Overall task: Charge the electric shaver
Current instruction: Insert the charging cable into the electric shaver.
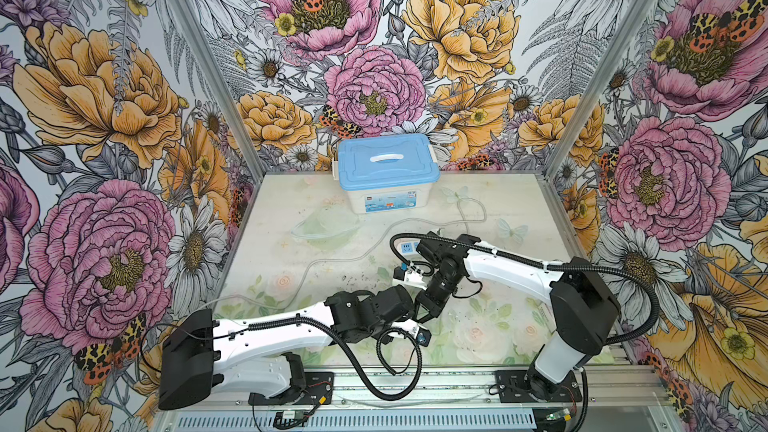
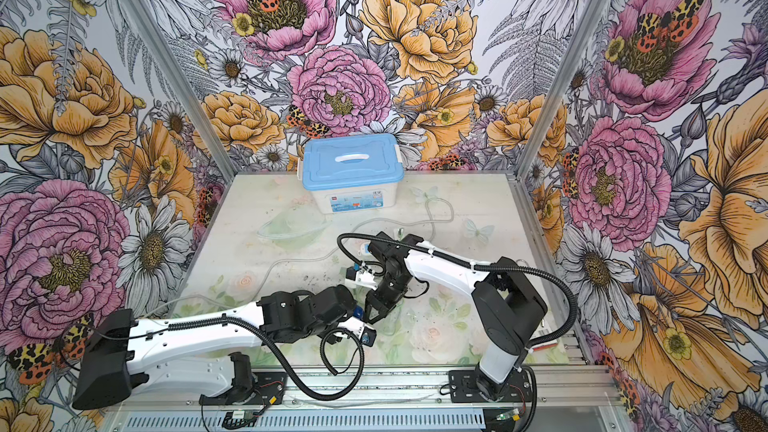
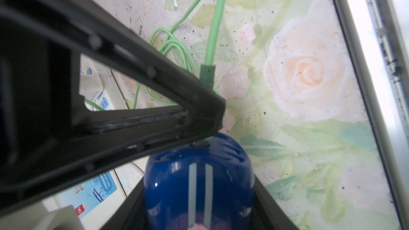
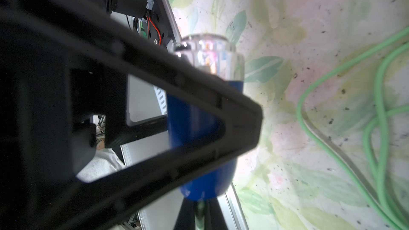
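The electric shaver (image 3: 199, 186), glossy dark blue with two pale stripes, sits between the jaws of my left gripper (image 3: 199, 180), which is shut on its body. Its silver head (image 4: 212, 56) points away from my right gripper (image 4: 200, 209). That gripper is shut on the plug of a green cable (image 3: 215, 29), and the plug meets the shaver's rounded end (image 3: 208, 139); how deep it sits is hidden. In both top views the two grippers meet at the table's front middle (image 1: 419, 311) (image 2: 365, 309), and only a sliver of blue (image 2: 358, 310) shows.
A white power strip (image 1: 405, 248) (image 3: 104, 94) with blue sockets lies just behind the right wrist, its grey cord (image 1: 332, 261) trailing left. A blue-lidded storage box (image 1: 388, 164) stands at the back. Green cable loops (image 4: 376, 129) lie on the floral table.
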`<move>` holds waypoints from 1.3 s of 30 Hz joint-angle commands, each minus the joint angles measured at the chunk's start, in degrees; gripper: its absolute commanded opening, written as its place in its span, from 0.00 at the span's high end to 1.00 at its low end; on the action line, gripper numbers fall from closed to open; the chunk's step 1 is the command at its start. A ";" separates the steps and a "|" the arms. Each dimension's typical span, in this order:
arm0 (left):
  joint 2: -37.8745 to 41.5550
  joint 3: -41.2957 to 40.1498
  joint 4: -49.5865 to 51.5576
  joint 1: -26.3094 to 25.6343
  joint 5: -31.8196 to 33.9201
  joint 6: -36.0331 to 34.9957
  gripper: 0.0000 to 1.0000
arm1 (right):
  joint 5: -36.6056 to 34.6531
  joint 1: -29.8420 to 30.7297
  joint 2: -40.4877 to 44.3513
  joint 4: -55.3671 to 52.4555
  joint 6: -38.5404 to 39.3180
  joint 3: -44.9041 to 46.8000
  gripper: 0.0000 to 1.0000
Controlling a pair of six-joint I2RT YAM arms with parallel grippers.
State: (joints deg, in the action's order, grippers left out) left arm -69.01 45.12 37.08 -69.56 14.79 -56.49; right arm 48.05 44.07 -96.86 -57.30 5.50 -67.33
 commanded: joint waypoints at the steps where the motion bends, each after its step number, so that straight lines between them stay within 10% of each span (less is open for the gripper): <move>1: 0.54 3.48 -8.96 -3.52 -10.90 0.97 1.00 | -3.26 -1.53 -0.95 13.00 1.00 -4.42 1.00; 39: -0.40 0.45 -29.76 -3.50 -14.92 4.53 1.00 | -2.17 -1.97 -7.73 15.10 3.20 -13.53 1.00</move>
State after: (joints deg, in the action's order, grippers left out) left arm -70.72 42.85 30.22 -69.63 15.84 -53.71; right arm 44.36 43.05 -103.26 -67.09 9.10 -75.40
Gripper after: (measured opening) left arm 0.578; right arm 0.086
